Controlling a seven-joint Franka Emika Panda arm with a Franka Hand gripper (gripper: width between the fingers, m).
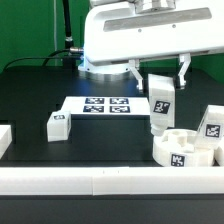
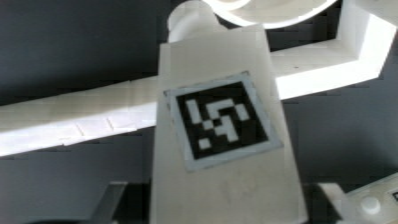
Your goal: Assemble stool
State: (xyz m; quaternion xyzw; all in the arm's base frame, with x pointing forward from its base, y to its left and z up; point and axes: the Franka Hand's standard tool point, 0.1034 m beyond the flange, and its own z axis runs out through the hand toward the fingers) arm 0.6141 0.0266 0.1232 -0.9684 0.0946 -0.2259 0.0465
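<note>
- The tool [image 1: 160,80] is hanging with its fingers [image 1: 136,76] partly closed. One finger is standing on either side of an upright leg [image 1: 161,102], with both closed on it, so the tool is gripping it.
- That leg is upright with its tag facing the exterior camera. Its lower end is hanging in the air just off the round seat's edge toward the exterior view's left.
- In the wrist view the leg [image 2: 217,120] is running down the middle toward the seat [image 2: 267,10].
- The seat is lying flat on the black bench [image 1: 30,95], just behind the white border rail [image 1: 100,182].
- A second leg [image 1: 213,122] is standing in the seat on the exterior view's right.
- A third leg [image 1: 58,125] is lying well apart on the exterior view's left.
- The marker board [image 1: 103,105] is lying between the third leg and the upright one.
</note>
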